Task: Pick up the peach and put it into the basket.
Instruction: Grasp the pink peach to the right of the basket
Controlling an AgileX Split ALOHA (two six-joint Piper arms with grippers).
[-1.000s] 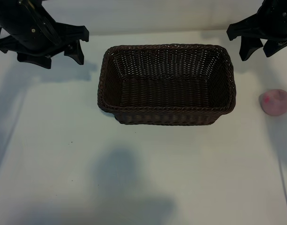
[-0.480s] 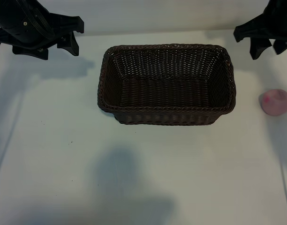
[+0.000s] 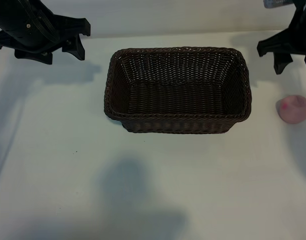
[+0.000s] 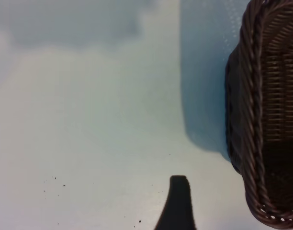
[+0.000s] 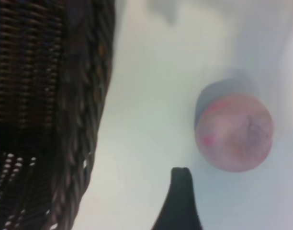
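The peach, small, round and pale pink, lies on the white table to the right of the basket, a large dark brown wicker one standing empty at mid table. My right gripper hovers at the far right, behind the peach and apart from it, open with nothing in it. In the right wrist view, one dark finger shows close to the peach, with the basket's braided rim to the side. My left gripper stays open at the back left, well off the basket.
The left wrist view shows one finger over bare table and the basket's end wall. White table stretches in front of the basket, crossed by soft shadows. The peach lies near the table's right edge.
My right gripper has shifted to the right and a little forward, nearer the peach's side. The left gripper drew back a bit, then held still. Peach and basket have not moved.
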